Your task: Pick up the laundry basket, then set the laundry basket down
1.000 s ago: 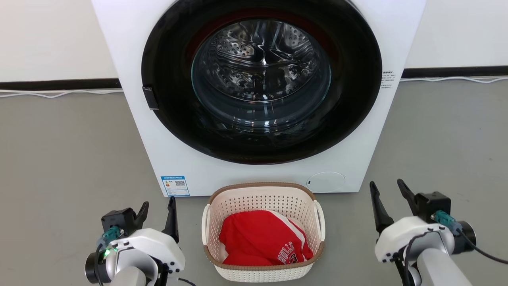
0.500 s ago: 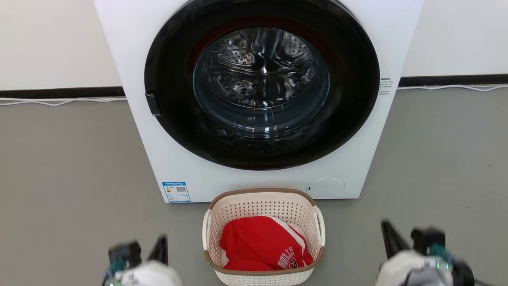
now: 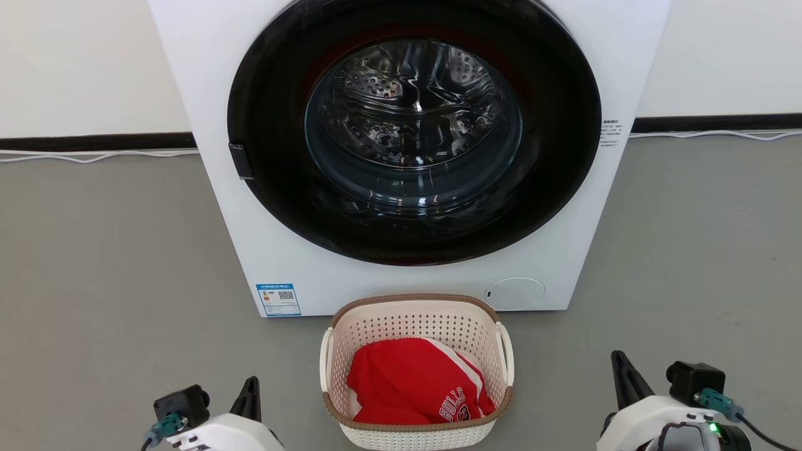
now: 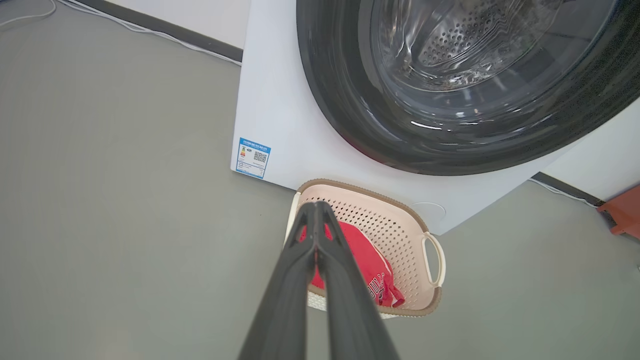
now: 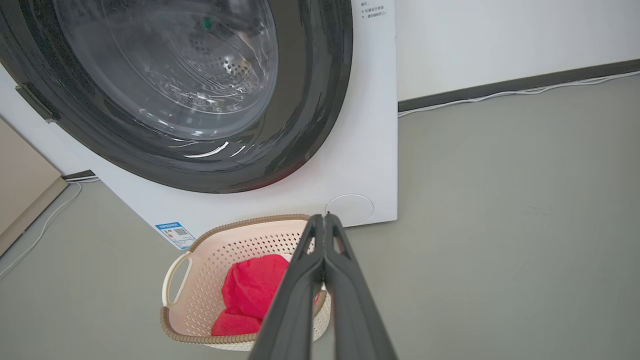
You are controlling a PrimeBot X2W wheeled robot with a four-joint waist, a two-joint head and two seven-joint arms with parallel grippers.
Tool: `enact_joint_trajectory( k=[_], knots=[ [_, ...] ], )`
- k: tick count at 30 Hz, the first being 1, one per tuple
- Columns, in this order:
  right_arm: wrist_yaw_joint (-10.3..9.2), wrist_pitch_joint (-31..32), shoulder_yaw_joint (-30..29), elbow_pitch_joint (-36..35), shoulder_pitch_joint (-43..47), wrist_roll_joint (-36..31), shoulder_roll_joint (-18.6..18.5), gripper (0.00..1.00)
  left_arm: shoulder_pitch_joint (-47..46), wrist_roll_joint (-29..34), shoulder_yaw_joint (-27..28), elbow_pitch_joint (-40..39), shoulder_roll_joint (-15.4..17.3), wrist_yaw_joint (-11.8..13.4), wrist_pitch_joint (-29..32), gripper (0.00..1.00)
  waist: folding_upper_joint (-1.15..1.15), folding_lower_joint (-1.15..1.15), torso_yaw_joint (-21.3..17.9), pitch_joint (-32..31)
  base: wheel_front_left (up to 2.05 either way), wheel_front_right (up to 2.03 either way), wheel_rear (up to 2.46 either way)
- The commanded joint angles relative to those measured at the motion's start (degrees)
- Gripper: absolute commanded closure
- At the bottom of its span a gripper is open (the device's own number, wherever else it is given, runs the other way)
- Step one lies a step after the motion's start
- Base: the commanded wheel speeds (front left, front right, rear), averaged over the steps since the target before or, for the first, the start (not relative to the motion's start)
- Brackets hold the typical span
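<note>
Two end effectors have closed, flanking one laundry basket.

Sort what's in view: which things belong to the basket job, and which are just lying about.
Belongs to the job: laundry basket on the floor; left gripper and right gripper, both shut, apart from it.

Just lying about: washing machine behind the basket; red jersey inside the basket; white cable along the wall.
</note>
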Motion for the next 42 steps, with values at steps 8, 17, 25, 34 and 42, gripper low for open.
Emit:
enact_joint_trajectory(
  k=[8,17,25,34,42],
  knots=[
    [0.07,1.3,-0.3,-3.8,-1.2,6.8,-0.2,1.0,-1.5,-5.6,1.2,-3.6,0.2,-1.0,1.4,1.0,0.0,-0.01,0.1,0.3,0.0,0.0,0.0],
    [0.1,2.8,-0.4,-6.1,-0.6,13.4,-0.2,1.0,-1.0,-10.9,2.0,-5.7,0.3,-1.4,2.9,1.0,0.0,-0.01,0.1,0.5,0.0,0.0,0.0],
    [0.13,4.4,-0.7,-8.6,0.1,20.6,-0.2,1.0,-0.5,-16.7,2.8,-8.0,0.4,-1.9,4.5,1.0,0.0,-0.01,0.2,0.9,0.0,0.0,0.0],
    [0.16,5.7,-0.8,-10.6,0.6,26.4,-0.2,1.0,-0.2,-21.4,3.5,-9.9,0.5,-2.3,5.9,1.0,0.0,-0.01,0.2,1.1,0.0,0.0,0.0],
    [0.19,7.0,-1.0,-12.6,1.1,32.3,-0.2,1.0,0.2,-26.1,4.1,-11.7,0.5,-2.6,7.2,1.0,0.0,-0.01,0.3,1.4,0.0,0.0,0.0]
  ],
)
